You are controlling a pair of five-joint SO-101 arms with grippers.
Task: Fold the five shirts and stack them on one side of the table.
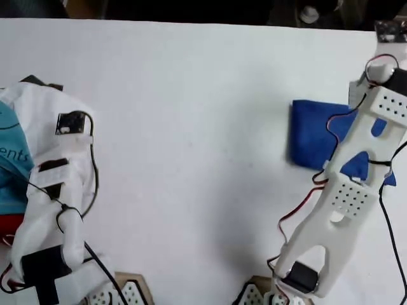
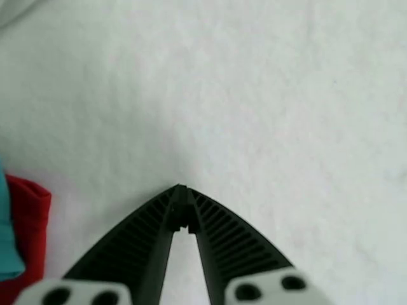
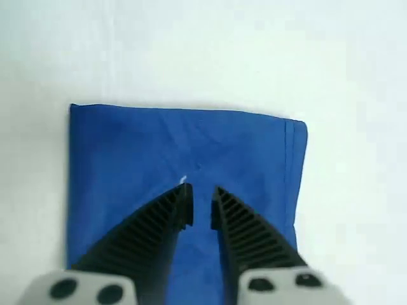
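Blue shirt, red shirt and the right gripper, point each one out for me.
blue shirt [image 3: 159,143]: right wrist view, flat middle of the folded cloth.
red shirt [image 2: 28,219]: left wrist view, its rounded folded edge.
right gripper [image 3: 200,203]: right wrist view, the gap midway between its fingertips.

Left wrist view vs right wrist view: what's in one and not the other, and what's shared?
Left wrist view, not right: a red shirt and a teal shirt at the frame edge, plus the left gripper, jaws shut tip to tip over bare table. Right wrist view, not left: a folded blue shirt with the right gripper over it, jaws slightly apart. Shared: white table surface and black ribbed jaws.
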